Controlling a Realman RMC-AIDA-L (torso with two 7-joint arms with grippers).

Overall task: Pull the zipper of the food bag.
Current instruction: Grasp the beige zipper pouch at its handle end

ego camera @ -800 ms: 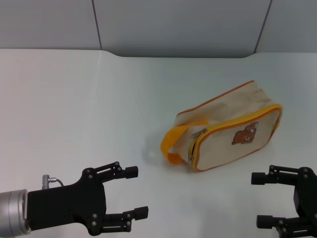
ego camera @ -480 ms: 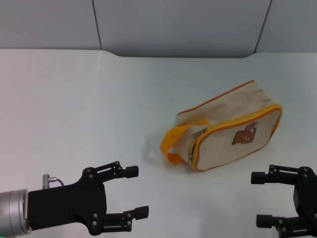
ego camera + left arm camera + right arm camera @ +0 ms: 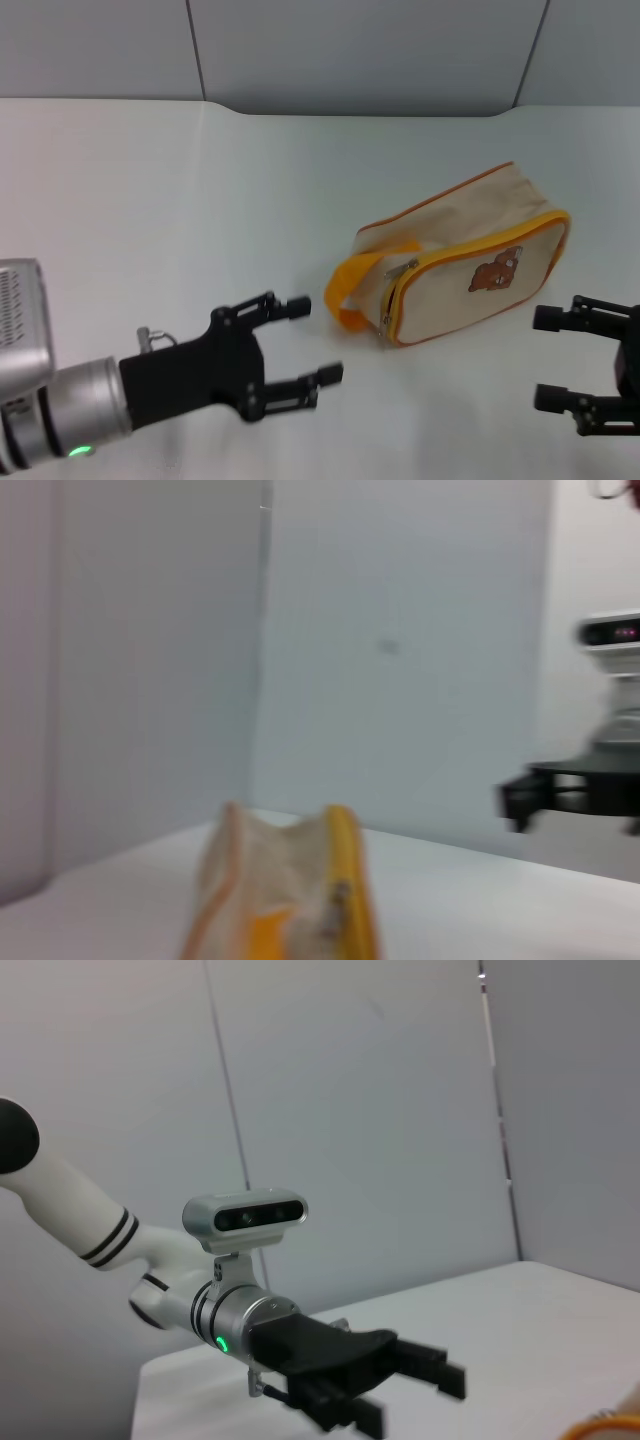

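Observation:
The food bag [image 3: 470, 262] lies on the white table right of centre, cream with orange-yellow piping, a brown bear print [image 3: 495, 272] and an orange loop handle [image 3: 352, 285] at its left end. The silver zipper pull [image 3: 401, 269] sits at the bag's left end by the handle. My left gripper [image 3: 313, 342] is open, low on the table just left of the handle, apart from it. My right gripper [image 3: 547, 360] is open at the lower right, in front of the bag. The bag's end shows in the left wrist view [image 3: 285, 890].
The white table [image 3: 200, 200] ends at a grey wall behind. The right wrist view shows my left gripper [image 3: 425, 1390] and its wrist camera [image 3: 245, 1212]. The left wrist view shows the right gripper's fingers [image 3: 525, 790] farther off.
My left gripper has moved forward and to the right, toward the bag's handle end. My right gripper has shifted a little to the right. The bag has not moved.

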